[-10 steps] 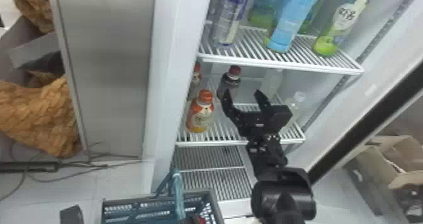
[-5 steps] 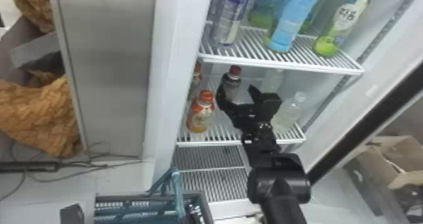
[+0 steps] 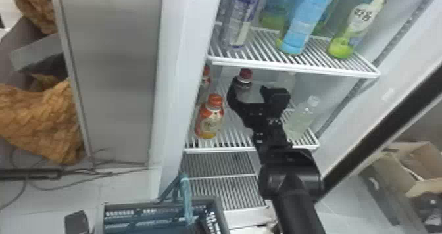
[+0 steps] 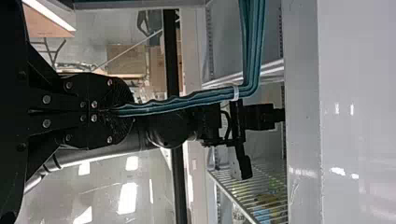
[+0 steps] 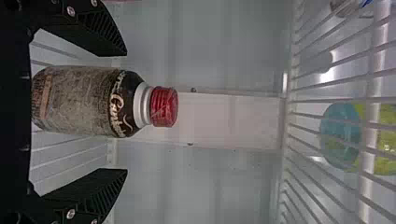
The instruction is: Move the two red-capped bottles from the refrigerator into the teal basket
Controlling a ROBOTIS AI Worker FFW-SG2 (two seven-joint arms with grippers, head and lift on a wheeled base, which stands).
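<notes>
In the head view my right gripper (image 3: 247, 93) reaches over the lower shelf, at a dark red-capped bottle (image 3: 244, 80) standing towards the back. The right wrist view has that bottle (image 5: 88, 100) between the spread fingers of my right gripper (image 5: 125, 112), with a gap on each side; its red cap extends beyond the fingertips. An orange bottle (image 3: 210, 121) with an orange-red cap stands nearer the shelf's front left. The teal basket (image 3: 220, 210) is below, outside the fridge. My left gripper (image 4: 112, 111) is closed on its teal handle (image 4: 187, 100).
Another orange-capped bottle (image 3: 204, 80) stands at the left wall. A clear bottle (image 3: 301, 118) is right of the right gripper. Tall bottles stand on the upper shelf (image 3: 296, 65), whose front edge lies above the gripper. The fridge's left frame (image 3: 177, 85) rises behind the basket.
My right gripper has moved left and deeper into the fridge, up to the dark bottle. The basket has shifted slightly left.
</notes>
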